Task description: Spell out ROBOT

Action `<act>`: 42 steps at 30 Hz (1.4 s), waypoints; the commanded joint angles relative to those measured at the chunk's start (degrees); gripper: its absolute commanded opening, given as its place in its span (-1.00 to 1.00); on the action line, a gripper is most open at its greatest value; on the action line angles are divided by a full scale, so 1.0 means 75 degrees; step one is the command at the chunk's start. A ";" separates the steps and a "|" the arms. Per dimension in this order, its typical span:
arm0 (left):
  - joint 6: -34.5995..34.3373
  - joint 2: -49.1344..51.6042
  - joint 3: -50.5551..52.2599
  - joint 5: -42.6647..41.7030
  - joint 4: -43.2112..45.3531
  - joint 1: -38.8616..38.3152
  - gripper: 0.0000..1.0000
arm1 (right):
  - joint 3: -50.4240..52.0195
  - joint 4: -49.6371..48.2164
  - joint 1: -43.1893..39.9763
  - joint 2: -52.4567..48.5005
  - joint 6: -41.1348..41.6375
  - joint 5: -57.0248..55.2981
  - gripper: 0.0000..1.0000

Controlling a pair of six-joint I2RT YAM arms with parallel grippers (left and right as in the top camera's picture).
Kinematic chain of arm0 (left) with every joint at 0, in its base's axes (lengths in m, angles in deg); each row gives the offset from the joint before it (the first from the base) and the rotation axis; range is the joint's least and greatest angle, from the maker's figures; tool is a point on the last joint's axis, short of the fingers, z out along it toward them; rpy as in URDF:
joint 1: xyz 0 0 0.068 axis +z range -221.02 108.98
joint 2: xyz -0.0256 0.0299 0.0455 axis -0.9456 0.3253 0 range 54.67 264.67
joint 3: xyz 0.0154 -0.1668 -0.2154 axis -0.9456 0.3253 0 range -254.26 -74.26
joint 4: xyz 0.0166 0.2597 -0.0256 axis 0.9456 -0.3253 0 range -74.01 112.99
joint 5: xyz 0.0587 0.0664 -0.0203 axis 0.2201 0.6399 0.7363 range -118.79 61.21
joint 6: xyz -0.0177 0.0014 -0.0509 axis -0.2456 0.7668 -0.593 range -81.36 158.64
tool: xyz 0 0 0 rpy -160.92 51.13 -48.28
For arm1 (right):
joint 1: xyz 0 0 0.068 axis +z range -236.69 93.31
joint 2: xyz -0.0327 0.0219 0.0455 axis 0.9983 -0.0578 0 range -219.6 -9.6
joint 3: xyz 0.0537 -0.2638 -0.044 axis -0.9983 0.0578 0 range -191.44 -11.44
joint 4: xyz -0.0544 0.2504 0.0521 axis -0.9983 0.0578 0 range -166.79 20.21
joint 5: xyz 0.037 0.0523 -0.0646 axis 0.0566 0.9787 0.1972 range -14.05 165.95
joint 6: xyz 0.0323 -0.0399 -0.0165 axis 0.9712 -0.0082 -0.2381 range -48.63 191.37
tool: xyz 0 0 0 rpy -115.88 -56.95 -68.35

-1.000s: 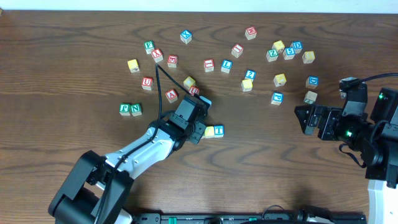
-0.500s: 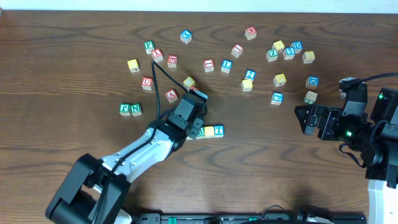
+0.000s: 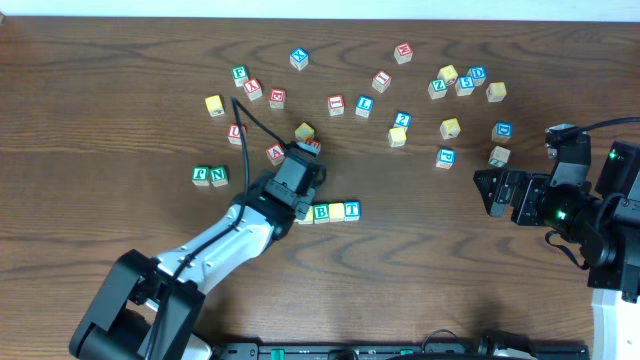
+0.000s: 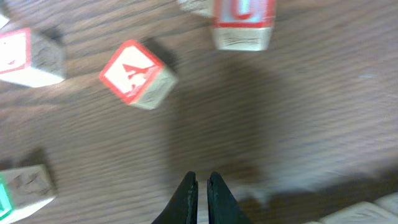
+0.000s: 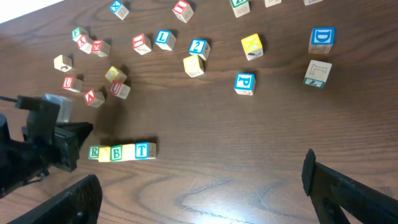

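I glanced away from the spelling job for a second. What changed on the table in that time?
The left gripper, fingers shut and holding nothing, drew back up and to the left from the row of blocks. This uncovered the row's B block. Nothing was picked up or let go. The row itself, the red A block and the right gripper stayed where they were.

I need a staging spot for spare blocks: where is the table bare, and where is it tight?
Bare wood runs from the T block ending the row to the right claw, and along the near edge in front of the row. Crowded: the far band of scattered blocks, from the green pair to the D block.
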 commanded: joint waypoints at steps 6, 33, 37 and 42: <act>-0.0207 -0.0111 -0.0175 -0.0487 -0.0166 0.0565 -0.86 | -0.0044 0.0003 -0.0047 0.0032 -0.0140 -0.0006 0.98; -0.0207 -0.0111 -0.0175 -0.1262 -0.0638 0.0557 -0.85 | -0.0044 0.0003 -0.0047 0.0032 -0.0140 -0.0006 0.98; -0.0207 -0.0111 -0.0175 -0.1268 -0.0781 0.0557 -0.85 | -0.0044 0.0003 -0.0047 0.0032 -0.0140 -0.0006 0.99; -0.0207 -0.0111 -0.0175 -0.1323 -0.0959 0.0557 -0.85 | -0.0044 0.0003 -0.0047 0.0032 -0.0140 -0.0006 0.98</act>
